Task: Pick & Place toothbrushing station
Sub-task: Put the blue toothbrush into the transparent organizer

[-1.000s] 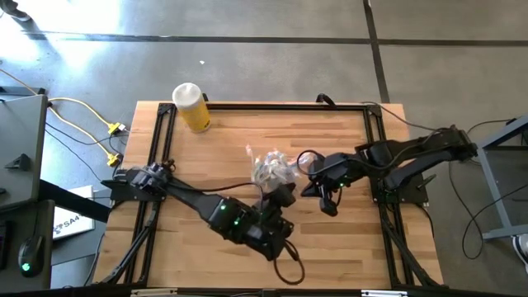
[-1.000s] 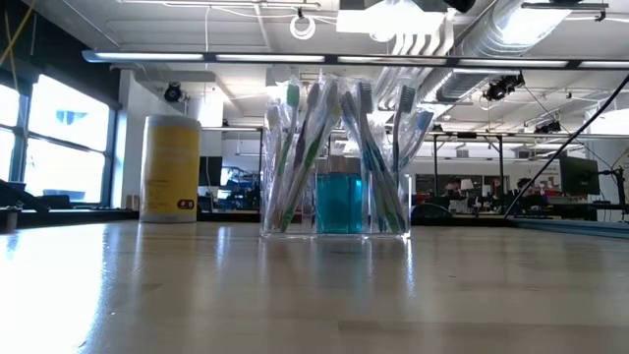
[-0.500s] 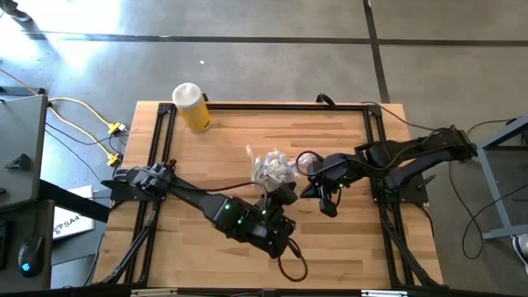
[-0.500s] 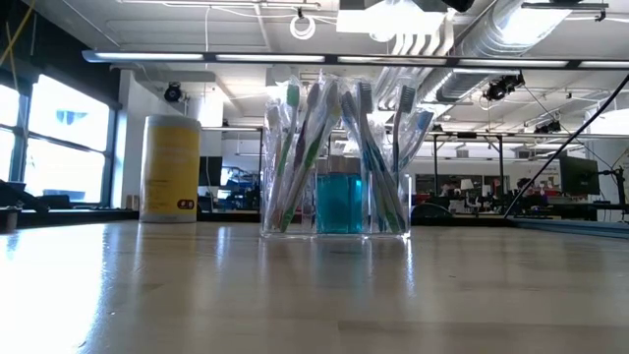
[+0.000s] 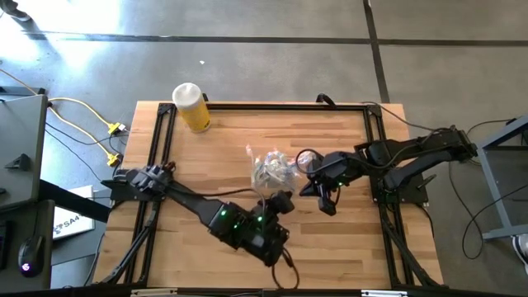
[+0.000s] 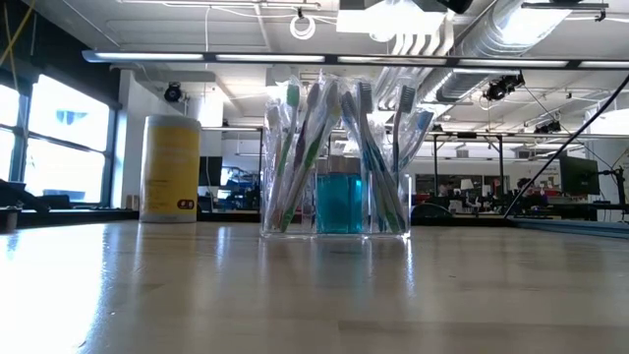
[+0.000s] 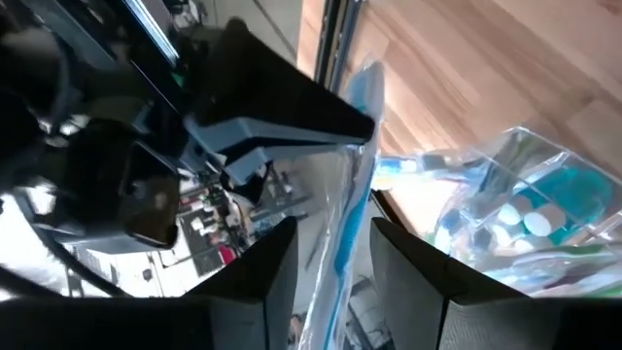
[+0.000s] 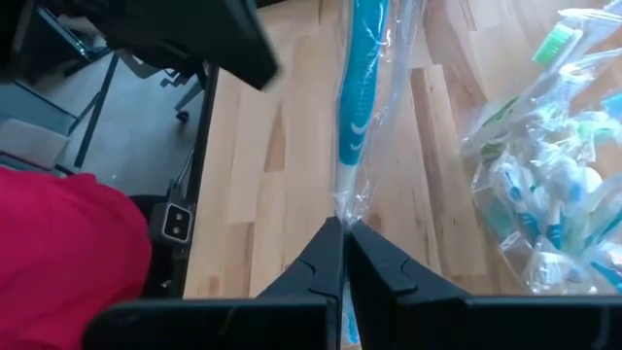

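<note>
The clear plastic container (image 5: 272, 169) stands on its base at mid-table, holding pastel toothbrushes and small bottles of teal liquid with white caps; it also shows in the low view (image 6: 334, 162). My right gripper (image 8: 342, 233) is shut on a blue toothbrush in a clear wrapper (image 8: 364, 87), just right of the container (image 5: 312, 186). My left gripper (image 7: 333, 233) is open by the container's near side (image 5: 283, 198). Its fingers stand on either side of the same wrapped toothbrush (image 7: 355, 146); I see no touch. My right gripper pinches the wrapped toothbrush at one end (image 8: 344, 206), wrapper and handle together between its two fingers. The toothbrush runs on straight ahead along the fingers, lifted clear above the table, toward my left gripper.
A yellow bottle with a white cap (image 5: 191, 106) stands at the far left of the table, also in the low view (image 6: 170, 167). A black frame (image 5: 157, 157) runs around the tabletop. Bare wood lies to the left and right of the container.
My left arm's wrist has shifted a little toward the table's near left, and its cable has swung with it. Its gripper stays by the container. The container has not moved.
</note>
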You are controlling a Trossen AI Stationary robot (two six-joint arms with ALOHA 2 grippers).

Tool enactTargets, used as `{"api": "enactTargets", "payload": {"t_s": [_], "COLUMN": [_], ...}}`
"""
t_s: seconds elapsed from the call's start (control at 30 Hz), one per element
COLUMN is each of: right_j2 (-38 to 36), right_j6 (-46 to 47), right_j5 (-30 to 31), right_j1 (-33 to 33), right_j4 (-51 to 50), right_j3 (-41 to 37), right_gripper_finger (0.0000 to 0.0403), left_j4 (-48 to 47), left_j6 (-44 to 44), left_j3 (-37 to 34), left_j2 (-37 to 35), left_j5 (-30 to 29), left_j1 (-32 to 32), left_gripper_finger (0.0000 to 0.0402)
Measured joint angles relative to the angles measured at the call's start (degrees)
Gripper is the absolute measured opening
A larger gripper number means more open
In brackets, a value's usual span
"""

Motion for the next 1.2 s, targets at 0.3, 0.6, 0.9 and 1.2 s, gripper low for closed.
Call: {"api": "enactTargets", "payload": {"t_s": [0.3,0.6,0.9,1.2], "right_j2": [0.00,0.00,0.00,-0.04], "right_j6": [0.46,0.46,0.44,0.23], "right_j5": [0.00,0.00,-0.26,-0.39], "right_j1": [0.04,0.04,0.04,0.07], "right_j4": [0.11,0.20,0.28,0.23], "right_j3": [0.00,0.00,0.00,0.02], "right_gripper_finger": [0.0003,0.0003,0.0003,0.0003], "left_j4": [-0.23,-0.32,-0.33,-1.31], "left_j6": [-0.89,-1.43,-1.90,-1.85], "left_j3": [0.13,0.02,0.02,-0.04], "left_j2": [1.20,1.53,1.55,1.57], "left_j5": [1.52,3.17,3.18,3.55], "left_j1": [2.58,3.23,5.26,4.96], "left_gripper_finger": [0.0124,0.0124,0.0123,0.0021]}}
